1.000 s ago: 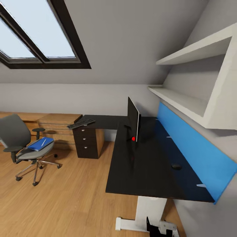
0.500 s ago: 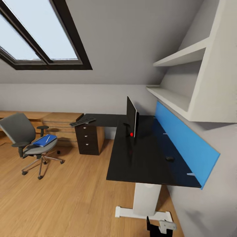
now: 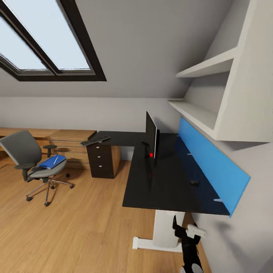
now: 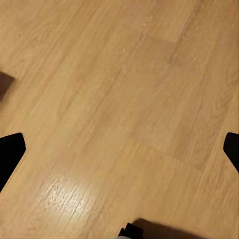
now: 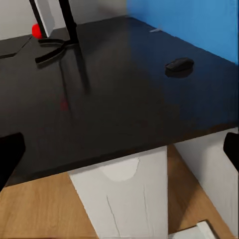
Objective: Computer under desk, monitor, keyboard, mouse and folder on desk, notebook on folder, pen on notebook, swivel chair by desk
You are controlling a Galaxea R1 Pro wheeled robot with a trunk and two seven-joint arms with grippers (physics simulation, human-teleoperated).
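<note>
Right gripper [image 3: 185,230] raised by the white desk leg, fingers [image 5: 11,149] apart, holding nothing; left gripper [image 4: 119,149] spread too, aimed at bare wood floor [image 4: 119,99]. Likely approach step: mouse [image 3: 195,182] sits alone on the glossy black desk [image 3: 159,189], monitor [image 3: 151,134] behind it, keyboard [image 3: 94,140] on the far wing. Folder [image 3: 52,162] with pen [image 3: 55,160] on swivel chair [image 3: 34,163], well apart. Next probably reach the mouse. Attic room, skylight [image 3: 41,38], blue wall panel [image 3: 212,167].

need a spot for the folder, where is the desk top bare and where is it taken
Bare: the near stretch of the desk between the monitor and the front edge, left of the mouse. Taken: the far wing's end over the drawers, under the keyboard.
</note>
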